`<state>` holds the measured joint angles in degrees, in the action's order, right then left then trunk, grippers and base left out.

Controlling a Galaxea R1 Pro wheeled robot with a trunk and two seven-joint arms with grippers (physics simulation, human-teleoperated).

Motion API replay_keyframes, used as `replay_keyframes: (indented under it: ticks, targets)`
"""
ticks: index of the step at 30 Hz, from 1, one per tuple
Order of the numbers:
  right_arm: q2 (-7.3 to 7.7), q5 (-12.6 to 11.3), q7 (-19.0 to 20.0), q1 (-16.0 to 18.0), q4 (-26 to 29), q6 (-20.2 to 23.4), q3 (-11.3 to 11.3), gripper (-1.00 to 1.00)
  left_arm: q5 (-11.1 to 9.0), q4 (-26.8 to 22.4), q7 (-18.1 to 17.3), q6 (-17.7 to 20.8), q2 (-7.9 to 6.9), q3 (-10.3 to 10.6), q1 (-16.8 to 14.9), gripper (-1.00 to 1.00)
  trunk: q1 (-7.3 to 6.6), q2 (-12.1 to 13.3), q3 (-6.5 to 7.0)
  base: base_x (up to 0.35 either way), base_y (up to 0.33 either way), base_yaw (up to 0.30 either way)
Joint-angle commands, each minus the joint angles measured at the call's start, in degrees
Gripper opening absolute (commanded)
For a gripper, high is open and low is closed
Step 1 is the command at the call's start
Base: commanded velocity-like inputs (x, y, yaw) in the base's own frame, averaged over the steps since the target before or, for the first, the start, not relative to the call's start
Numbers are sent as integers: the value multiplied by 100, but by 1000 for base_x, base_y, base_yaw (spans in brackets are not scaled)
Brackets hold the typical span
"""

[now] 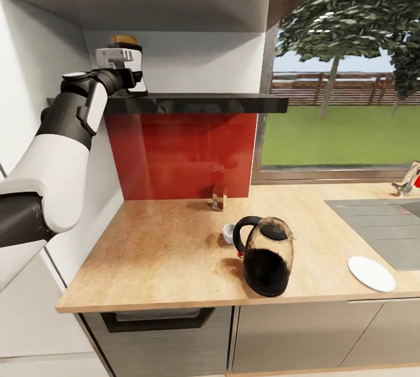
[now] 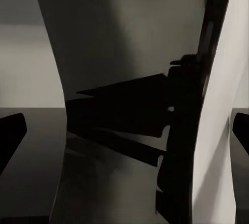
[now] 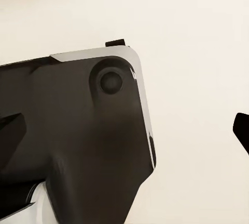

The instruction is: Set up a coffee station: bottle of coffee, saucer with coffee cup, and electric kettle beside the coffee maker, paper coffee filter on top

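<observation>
The left gripper, its dark fingers spread wide, reaches the dark kitchen shelf where the upright white bottle of coffee with a tan cap stands between and just beyond the fingertips.

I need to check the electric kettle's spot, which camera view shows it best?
The head view: the electric kettle stands whole on the countertop, near the front edge. The left wrist view shows a pale object close up on a dark shelf; the right wrist view shows a dark robot part against a pale surface.
</observation>
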<state>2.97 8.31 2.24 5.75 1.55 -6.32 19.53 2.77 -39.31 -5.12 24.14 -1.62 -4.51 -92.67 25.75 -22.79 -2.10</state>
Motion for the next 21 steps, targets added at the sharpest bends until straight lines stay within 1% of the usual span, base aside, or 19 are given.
replay_keyframes:
  ticks: [1, 4, 5, 10, 21]
  targets:
    - [2, 56, 18, 5, -6, -20, 51, 100, 30, -10, -62, 28, 2, -26, -6, 100, 4, -13, -14, 6, 0, 0]
    - [2, 56, 17, 5, -6, -19, 51, 100, 27, -12, -86, 33, -1, -31, 31, 100, 4, -13, -14, 4, 0, 0]
    - [2, 56, 16, 5, -6, -19, 51, 100, 28, -12, -93, 36, 1, -32, 69, -100, 4, -13, -14, 2, 0, 0]
    - [2, 56, 17, 5, -6, -23, 51, 100, 30, -22, -104, 49, 3, -35, 171, -100, 4, -13, -14, 0, 0, 0]
    - [2, 54, 20, 5, -6, -21, 51, 100, 22, -34, -104, 64, -4, -48, 188, -100, 4, -13, -14, 0, 0, 0]
